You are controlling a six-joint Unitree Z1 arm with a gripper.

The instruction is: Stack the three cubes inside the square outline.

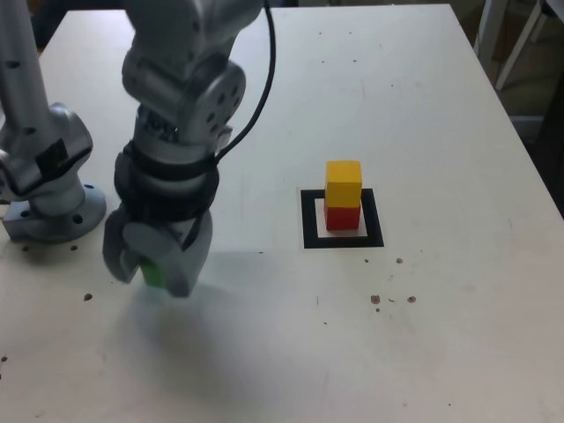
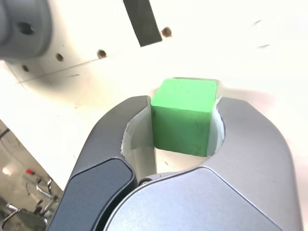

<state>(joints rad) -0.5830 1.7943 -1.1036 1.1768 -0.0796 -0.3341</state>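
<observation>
The gripper is clenched on the green cube, its two jaws pressing opposite faces of the cube in the wrist view. In the exterior view the cube shows only as a green sliver between the jaws, low over the counter at the exterior view's left, near the arm's base; whether it rests on the surface or is just clear of it cannot be told. Well apart, toward the exterior view's right, the yellow cube sits squarely on the red cube inside the square outline. The step in hand looks like the pick-up of the third cube. The next move would call for a lift clear above the two-cube stack, a carry rightward in the exterior view, and a level, centred descent onto the yellow cube, since a sideways nudge could topple the stack.
</observation>
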